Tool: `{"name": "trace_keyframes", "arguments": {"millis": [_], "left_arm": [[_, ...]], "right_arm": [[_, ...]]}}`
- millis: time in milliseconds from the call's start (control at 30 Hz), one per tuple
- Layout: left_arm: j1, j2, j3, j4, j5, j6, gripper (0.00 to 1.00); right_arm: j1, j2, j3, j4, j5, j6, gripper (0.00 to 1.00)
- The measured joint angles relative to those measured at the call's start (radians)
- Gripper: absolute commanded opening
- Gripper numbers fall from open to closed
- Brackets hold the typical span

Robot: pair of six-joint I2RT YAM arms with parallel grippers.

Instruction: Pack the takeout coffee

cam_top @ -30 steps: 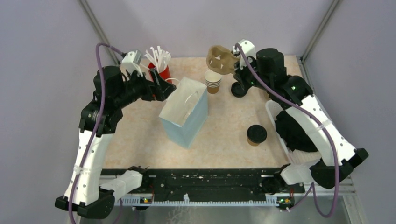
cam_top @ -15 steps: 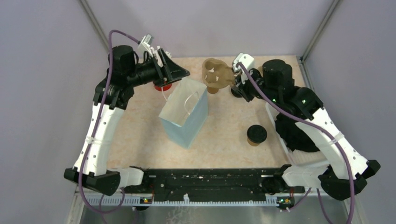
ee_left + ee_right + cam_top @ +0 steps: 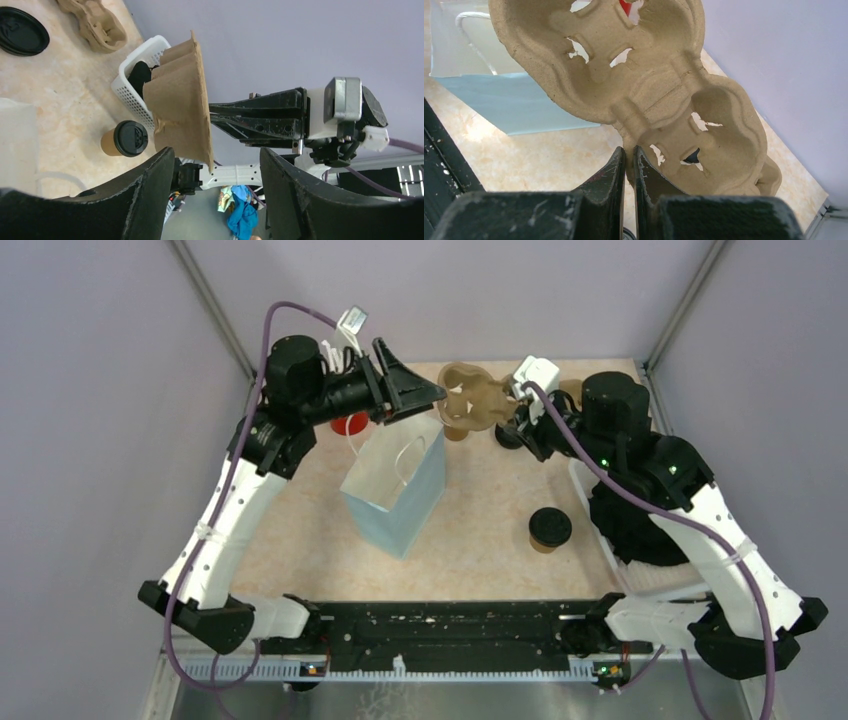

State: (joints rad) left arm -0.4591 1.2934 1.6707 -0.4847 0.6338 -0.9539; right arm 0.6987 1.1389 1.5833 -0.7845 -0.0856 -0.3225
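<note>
The takeout coffee (image 3: 549, 528), a brown cup with a black lid, stands on the table right of centre, and it also shows in the left wrist view (image 3: 125, 139). No gripper touches it. My right gripper (image 3: 512, 412) is shut on the rim of a tan pulp cup carrier (image 3: 468, 400) and holds it in the air over the back of the table; the pinch is plain at the right gripper (image 3: 629, 152) on the carrier (image 3: 644, 85). My left gripper (image 3: 432, 392) is open at the carrier's other side. The carrier's edge (image 3: 202, 125) hangs between the open fingers of the left gripper (image 3: 216, 155), touching neither.
A pale blue paper bag (image 3: 395, 485) stands open mid-table below the carrier. A red cup (image 3: 348, 424) sits behind the left arm. A white basket (image 3: 590, 490) with a black cloth lies at the right edge. A loose black lid (image 3: 20, 34) and another carrier (image 3: 92, 25) rest near the back.
My left arm has risen and swung right from the red cup to the carrier, its jaws narrowing a little. The right gripper has brought the carrier slightly toward the front. The coffee has not moved.
</note>
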Motion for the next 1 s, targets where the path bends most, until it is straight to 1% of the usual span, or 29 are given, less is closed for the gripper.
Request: {"name": "trace_keyframes", "arguments": {"millis": [100, 200, 400, 533, 600, 700, 767, 867, 1000], "left_arm": [[-0.028, 0.025, 0.0, 0.021, -0.023, -0.022, 0.65], [-0.036, 0.042, -0.001, 0.029, -0.048, -0.045, 0.59], [-0.042, 0.044, -0.006, 0.037, -0.076, -0.074, 0.39], [-0.043, 0.044, -0.006, 0.037, -0.082, -0.075, 0.31], [-0.045, 0.044, -0.006, 0.037, -0.084, -0.077, 0.29], [-0.048, 0.044, -0.006, 0.037, -0.087, -0.077, 0.32], [-0.051, 0.045, -0.006, 0.034, -0.093, -0.075, 0.31], [-0.053, 0.049, -0.004, 0.019, -0.101, -0.068, 0.26], [-0.053, 0.068, 0.01, -0.005, -0.117, -0.062, 0.16]], "right_arm": [[0.0, -0.001, 0.0, 0.0, -0.007, -0.008, 0.0], [0.0, 0.0, -0.002, 0.0, -0.008, -0.018, 0.0], [0.0, 0.001, -0.006, -0.003, -0.014, -0.037, 0.0], [0.0, 0.001, -0.018, -0.001, -0.014, -0.043, 0.0], [0.0, 0.001, -0.021, -0.004, -0.012, -0.043, 0.0], [0.0, 0.001, -0.021, -0.002, -0.004, -0.041, 0.0], [0.0, 0.004, -0.02, 0.0, 0.002, -0.036, 0.0], [0.0, 0.014, -0.02, 0.0, 0.009, -0.029, 0.0], [0.006, 0.026, -0.02, -0.002, 0.024, -0.021, 0.0]]}}
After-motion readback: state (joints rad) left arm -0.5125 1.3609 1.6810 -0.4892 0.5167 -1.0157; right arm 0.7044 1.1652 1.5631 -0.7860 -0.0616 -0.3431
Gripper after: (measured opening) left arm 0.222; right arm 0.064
